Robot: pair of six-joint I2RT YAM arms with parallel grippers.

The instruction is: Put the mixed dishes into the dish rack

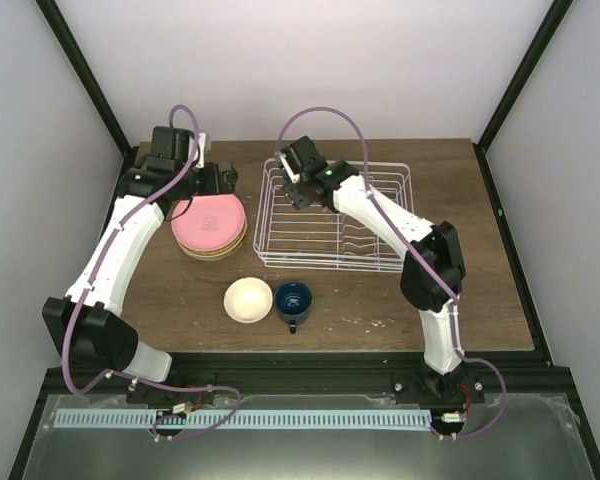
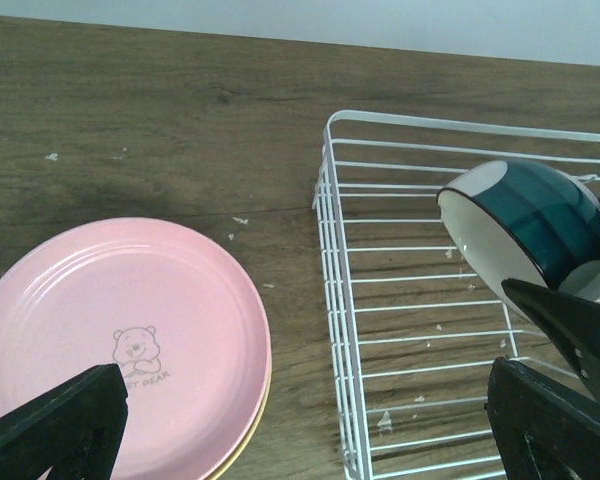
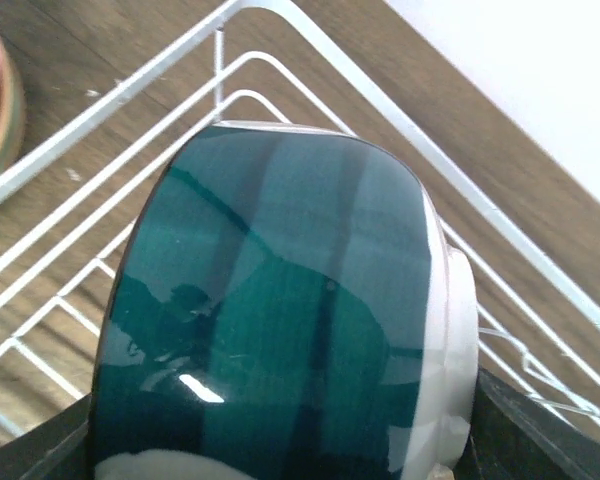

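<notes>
The right gripper is clenched on the white-and-blue bowl, holding it on edge, tilted, over the far-left corner of the dish rack, inside its wire walls. Whether the bowl touches the rack's wires cannot be told. The left gripper hangs just left of the rack with its fingers spread wide and nothing between them, over the round pink plate. That plate lies left of the rack, stacked on the tan-yellow plate. The cream bowl and small dark blue mug sit side by side on the table, just in front of the rack's near-left corner.
</notes>
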